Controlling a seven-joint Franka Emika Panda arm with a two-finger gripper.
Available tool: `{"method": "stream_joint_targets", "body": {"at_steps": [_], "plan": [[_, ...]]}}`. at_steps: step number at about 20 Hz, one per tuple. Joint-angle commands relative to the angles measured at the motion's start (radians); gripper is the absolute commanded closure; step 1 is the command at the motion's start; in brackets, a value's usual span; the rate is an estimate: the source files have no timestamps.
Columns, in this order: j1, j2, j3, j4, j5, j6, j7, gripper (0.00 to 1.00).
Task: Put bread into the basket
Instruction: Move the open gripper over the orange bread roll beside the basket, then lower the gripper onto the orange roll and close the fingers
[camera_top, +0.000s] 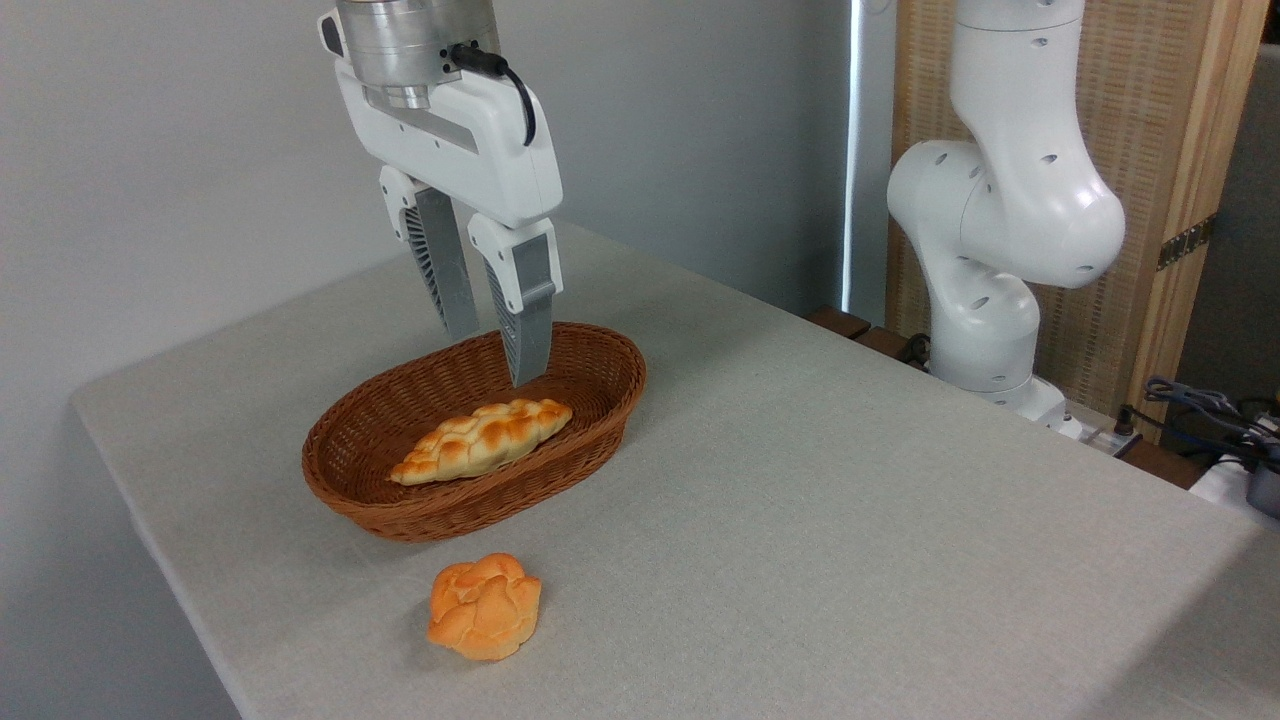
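Note:
The bread, a small orange-golden knotted roll, lies on the table in front of the basket, outside it. The basket is an oval reddish-brown wicker one at the table's middle left. My gripper hangs open above the basket's near side, fingers pointing down with nothing between them. It is well above and behind the roll.
A longer, paler braided loaf lies inside the basket, well below my fingertips. The arm's white base stands at the table's back right edge. Cables lie at the far right. A grey cloth covers the table.

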Motion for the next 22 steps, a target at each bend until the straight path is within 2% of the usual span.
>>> {"method": "stream_joint_targets", "body": {"at_steps": [1,5,9,14,16,20,22], "plan": [[-0.003,-0.038,0.011,-0.053,-0.020,0.050,0.013,0.00],[-0.002,-0.049,0.012,-0.114,-0.017,0.183,0.013,0.00],[-0.002,-0.072,0.012,-0.273,-0.009,0.398,0.013,0.00],[0.000,-0.069,0.017,-0.342,-0.008,0.464,0.016,0.00],[0.001,-0.067,0.040,-0.378,-0.006,0.508,0.019,0.00],[0.007,-0.050,0.049,-0.442,0.099,0.604,0.018,0.00],[0.010,-0.035,0.049,-0.462,0.103,0.646,0.018,0.00]]}}
